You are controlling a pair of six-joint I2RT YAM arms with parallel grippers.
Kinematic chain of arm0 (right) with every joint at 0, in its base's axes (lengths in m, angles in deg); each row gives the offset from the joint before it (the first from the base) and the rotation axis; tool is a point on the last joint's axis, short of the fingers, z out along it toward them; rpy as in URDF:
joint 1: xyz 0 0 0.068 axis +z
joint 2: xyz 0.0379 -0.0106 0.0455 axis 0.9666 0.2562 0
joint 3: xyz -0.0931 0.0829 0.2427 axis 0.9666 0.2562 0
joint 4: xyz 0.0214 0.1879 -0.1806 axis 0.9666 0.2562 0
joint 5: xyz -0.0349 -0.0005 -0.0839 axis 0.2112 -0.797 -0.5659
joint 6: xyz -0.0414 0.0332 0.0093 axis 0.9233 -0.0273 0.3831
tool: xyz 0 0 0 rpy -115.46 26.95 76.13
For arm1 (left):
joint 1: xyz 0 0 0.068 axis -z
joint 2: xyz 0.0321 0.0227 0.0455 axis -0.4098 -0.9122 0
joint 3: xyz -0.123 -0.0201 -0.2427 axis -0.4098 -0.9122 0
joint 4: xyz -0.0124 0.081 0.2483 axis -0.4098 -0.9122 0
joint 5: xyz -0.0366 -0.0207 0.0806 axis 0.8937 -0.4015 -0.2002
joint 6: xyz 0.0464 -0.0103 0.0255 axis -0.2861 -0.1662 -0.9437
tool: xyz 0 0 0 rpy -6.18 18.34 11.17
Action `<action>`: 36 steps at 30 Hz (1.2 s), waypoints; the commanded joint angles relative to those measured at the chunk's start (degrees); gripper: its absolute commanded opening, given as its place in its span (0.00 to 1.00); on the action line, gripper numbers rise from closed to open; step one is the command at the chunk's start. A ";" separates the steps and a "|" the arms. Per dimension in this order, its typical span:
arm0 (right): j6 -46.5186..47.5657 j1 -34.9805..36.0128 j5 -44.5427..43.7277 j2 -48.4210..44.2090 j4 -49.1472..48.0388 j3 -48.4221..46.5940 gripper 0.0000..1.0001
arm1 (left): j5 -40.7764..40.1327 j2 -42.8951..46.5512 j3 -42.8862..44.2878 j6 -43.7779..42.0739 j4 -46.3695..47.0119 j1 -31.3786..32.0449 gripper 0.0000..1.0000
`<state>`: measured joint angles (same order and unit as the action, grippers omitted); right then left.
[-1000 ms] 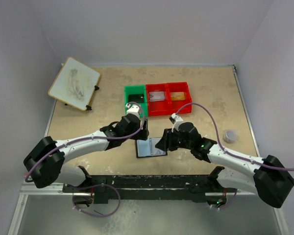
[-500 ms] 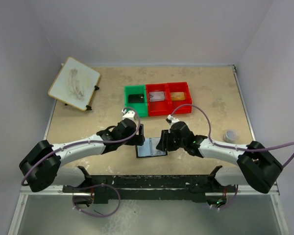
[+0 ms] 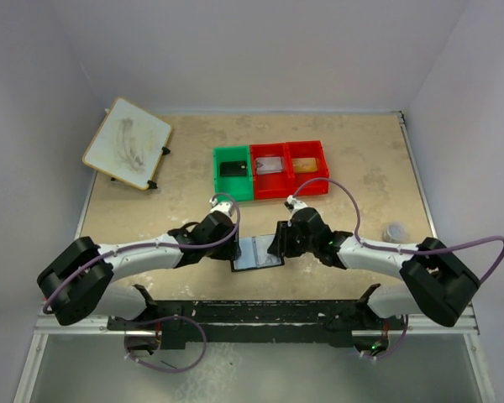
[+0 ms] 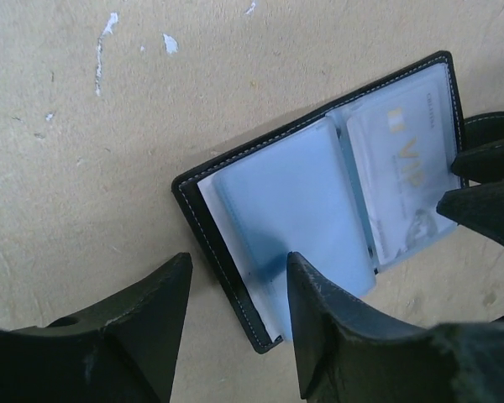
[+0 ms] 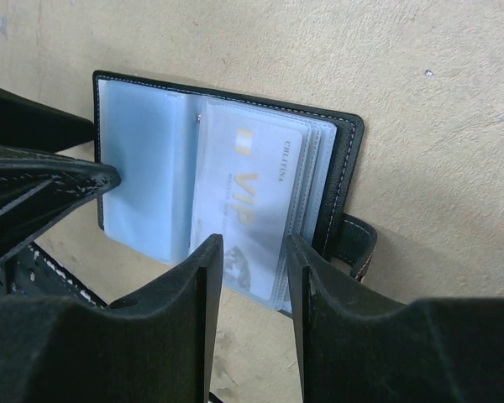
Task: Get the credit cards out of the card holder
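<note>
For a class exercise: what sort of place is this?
Probably a robot lab test cell: plain white walls box in a table, a left arm and right arm are mounted at its near edge, and a green bin and red bins sit near an open card holder.

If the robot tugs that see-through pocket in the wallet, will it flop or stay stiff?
The clear pocket probably flops: it looks thin and seems to lift off the card holder. The VIP card inside lies flat, so it is likely stiffer. The holder looks small and thin, so it may slide on the table when tugged.
</note>
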<state>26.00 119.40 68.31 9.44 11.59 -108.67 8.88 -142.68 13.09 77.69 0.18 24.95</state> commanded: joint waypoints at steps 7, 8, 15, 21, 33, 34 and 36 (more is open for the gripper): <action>-2.03 0.22 5.84 2.19 -5.94 -0.30 0.41 | 2.70 -1.54 -1.48 0.85 4.57 0.07 0.32; -2.77 0.22 6.93 2.25 -7.67 0.09 0.41 | 2.68 -1.58 -1.49 0.85 4.60 0.15 0.29; -4.34 0.22 9.19 2.92 -11.54 -0.43 0.40 | 2.09 -0.95 -1.50 0.85 4.52 0.16 0.21; -5.37 0.22 5.35 1.07 -8.23 -0.58 0.39 | 1.74 -0.84 -1.21 0.55 3.84 0.16 0.18; -3.76 0.22 8.06 -2.50 -7.65 -0.70 0.37 | 1.18 -0.83 -0.75 0.33 3.34 0.16 0.13; -3.77 0.22 8.25 -2.53 -7.95 -0.70 0.36 | 1.13 -0.85 -0.78 0.33 3.25 0.16 0.13; -3.88 0.22 8.29 -2.59 -7.86 -0.90 0.31 | 1.17 -0.86 -0.76 0.28 3.12 0.16 0.12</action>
<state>22.77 119.03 73.80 7.99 7.09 -108.21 8.40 -143.93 12.02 77.65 1.03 24.93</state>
